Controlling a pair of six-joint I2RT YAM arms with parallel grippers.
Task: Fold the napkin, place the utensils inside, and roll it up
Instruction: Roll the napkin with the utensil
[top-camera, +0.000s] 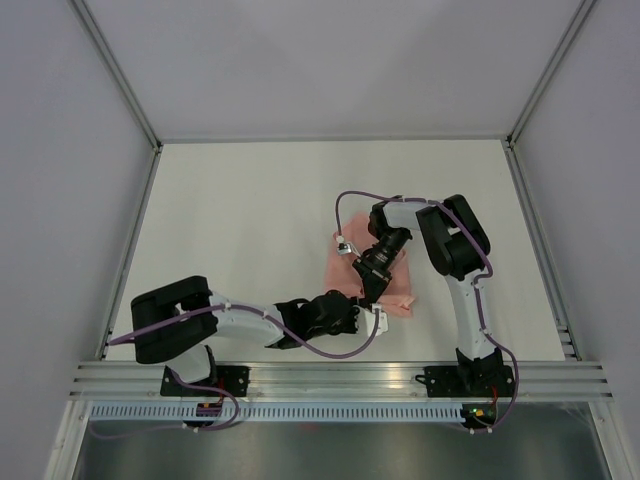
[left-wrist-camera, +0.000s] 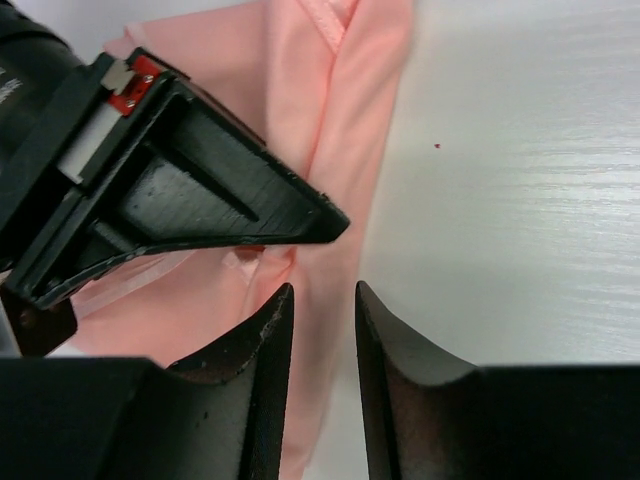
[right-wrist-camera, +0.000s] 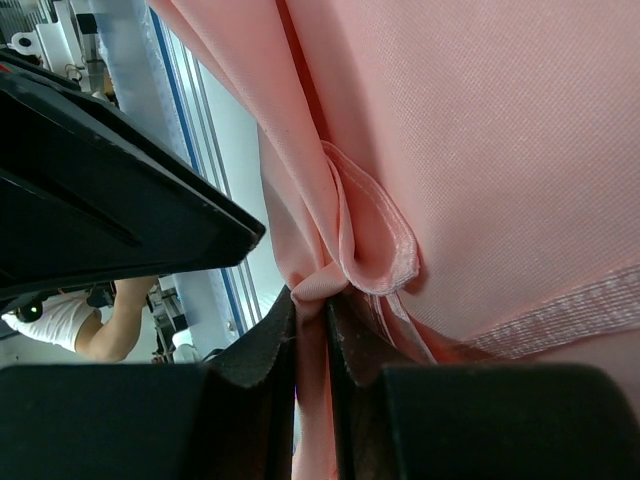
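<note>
Only one napkin (top-camera: 338, 272) shows, lying crumpled at about four o'clock from the table's (top-camera: 250, 200) middle. Of two grippers, the right gripper (right-wrist-camera: 310, 330) pinches a fold of it; the left gripper (left-wrist-camera: 325, 300) gapes narrowly over its edge.

Two robot arms seen from above. The left arm (top-camera: 240, 325) starts at its base in the lower left, doubles back at the elbow and reaches right along the bottom of the frame, low and nearly level. The left gripper (top-camera: 376, 320) sits at lower centre, its fingers (left-wrist-camera: 255, 350) narrowly parted. The right arm (top-camera: 455, 245) stands up from the lower right, bends left at centre right and tips its wrist downward. The right gripper (top-camera: 368, 292) ends just above the left one, fingers pressed together, pinching a fold of the napkin (right-wrist-camera: 480, 150)
</note>
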